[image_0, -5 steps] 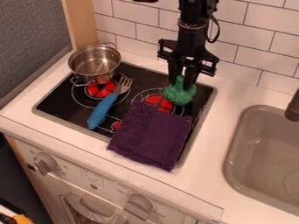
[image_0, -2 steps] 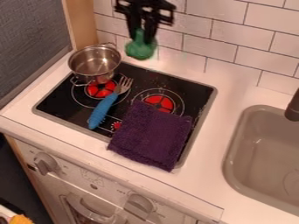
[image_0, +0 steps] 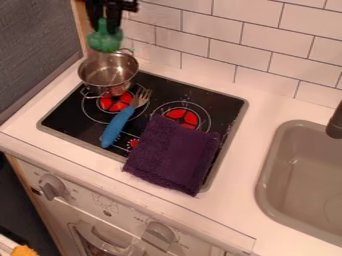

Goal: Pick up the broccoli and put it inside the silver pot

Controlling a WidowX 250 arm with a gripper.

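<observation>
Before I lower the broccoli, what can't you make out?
All in the camera view:
Broccoli: its height relative to the silver pot; the single slanted angle doesn't settle depth.
Pincer: upper part cut off by the top edge.
Stovetop: the part under the purple towel is covered.
Sink: right side cut off by the right edge.
Orange thing, lower left: cut off by the bottom edge, too little showing to identify.

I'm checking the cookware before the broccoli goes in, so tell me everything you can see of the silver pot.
The silver pot is round, open-topped and shiny, apparently metal, with two thin loop handles, one toward the tiled wall and one toward the stove's left edge. It stands upright at the far left corner of the stove, by a red burner disc. The broccoli hangs at its far rim; whether they touch is unclear.
</observation>
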